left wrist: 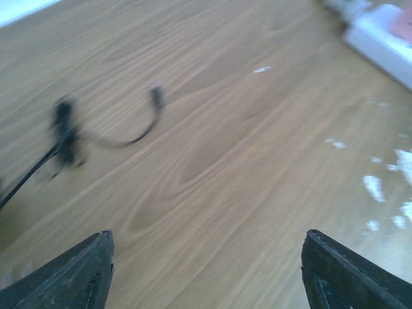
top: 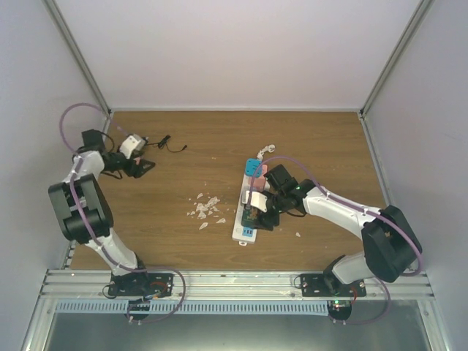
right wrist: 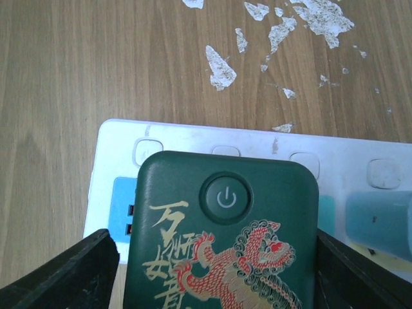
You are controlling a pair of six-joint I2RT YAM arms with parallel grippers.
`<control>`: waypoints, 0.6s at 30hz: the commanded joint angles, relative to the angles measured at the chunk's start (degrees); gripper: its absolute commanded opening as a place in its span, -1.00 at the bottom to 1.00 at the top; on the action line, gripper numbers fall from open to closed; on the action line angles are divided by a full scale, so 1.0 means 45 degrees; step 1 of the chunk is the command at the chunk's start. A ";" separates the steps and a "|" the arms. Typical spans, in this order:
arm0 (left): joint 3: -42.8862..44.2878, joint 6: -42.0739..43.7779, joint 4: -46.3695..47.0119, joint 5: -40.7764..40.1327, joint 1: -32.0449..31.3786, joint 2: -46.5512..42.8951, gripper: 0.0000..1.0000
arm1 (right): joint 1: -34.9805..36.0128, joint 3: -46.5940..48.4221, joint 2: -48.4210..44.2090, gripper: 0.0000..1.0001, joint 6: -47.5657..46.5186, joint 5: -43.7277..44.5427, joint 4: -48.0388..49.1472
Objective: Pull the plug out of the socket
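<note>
The socket [top: 246,230] is a long white power strip lying near the table's middle right, with a blue and pink far end and a coiled white cord [top: 266,150]. In the right wrist view [right wrist: 257,138] a dark green plug [right wrist: 222,238] with a power button and a red-gold lion print sits on it. My right gripper [right wrist: 217,261] is open, a finger on each side of the plug, with a thin gap on the left. It also shows from above [top: 258,212]. My left gripper [top: 145,167] is open and empty at the far left, seen over bare wood in its own view [left wrist: 207,264].
A loose black cable [top: 172,145] lies by the left gripper and shows blurred in the left wrist view [left wrist: 109,135]. White flecks [top: 206,208] are scattered left of the strip. A light-blue block [right wrist: 380,222] stands on the strip beside the plug. Walls enclose three sides.
</note>
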 commanded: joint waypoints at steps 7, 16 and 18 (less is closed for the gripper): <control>-0.2091 0.2849 -0.0635 0.1328 -0.4462 -0.2873 0.83 | -0.0554 -0.0085 -0.1501 0.83 -0.0576 -0.1113 -0.0654; -0.2296 0.2715 -0.0338 0.0316 -0.9248 -0.3519 0.77 | -0.3085 -0.0633 -0.2223 0.66 -0.1326 -0.3011 -0.1235; -0.2194 0.2577 -0.0232 -0.0255 -1.0321 -0.3367 0.77 | -0.3624 -0.0651 -0.2198 0.52 -0.1560 -0.3216 -0.1336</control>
